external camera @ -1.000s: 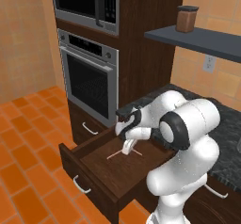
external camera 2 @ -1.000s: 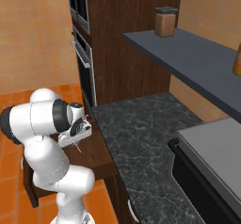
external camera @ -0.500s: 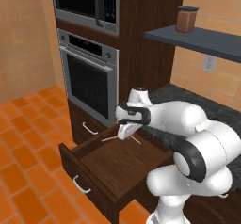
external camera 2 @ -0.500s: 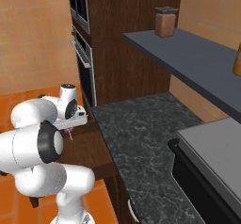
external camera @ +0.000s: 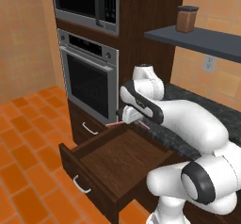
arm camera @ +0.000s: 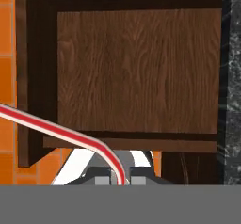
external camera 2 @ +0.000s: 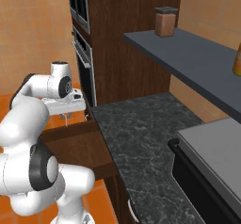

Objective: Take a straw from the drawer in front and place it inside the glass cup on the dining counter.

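Observation:
The thin pink-red straw (arm camera: 56, 129) runs slantwise from the left edge of the hand view to a bend at my fingertips, and my gripper (arm camera: 120, 180) is shut on it. In the left base view the straw (external camera: 113, 124) sticks out level from the gripper (external camera: 130, 118), which hovers above the back edge of the open dark brown drawer (external camera: 120, 156). The drawer's floor (arm camera: 141, 72) lies bare below the hand. From the right, the gripper (external camera 2: 66, 116) hangs over the drawer (external camera 2: 70, 134). The glass cup and the dining counter are out of view.
A wall oven (external camera: 89, 84) with a microwave (external camera: 84, 2) above it stands just behind the drawer. The dark speckled countertop (external camera 2: 141, 133) runs to the right, with a stove (external camera 2: 212, 157) on it. A shelf (external camera: 197, 37) carries a brown jar (external camera: 187, 19). Orange tile floor (external camera: 28, 138) lies to the left.
The gripper has risen out of the drawer with the straw shut in it. The arm's elbow has dropped lower, off to the side of the drawer.

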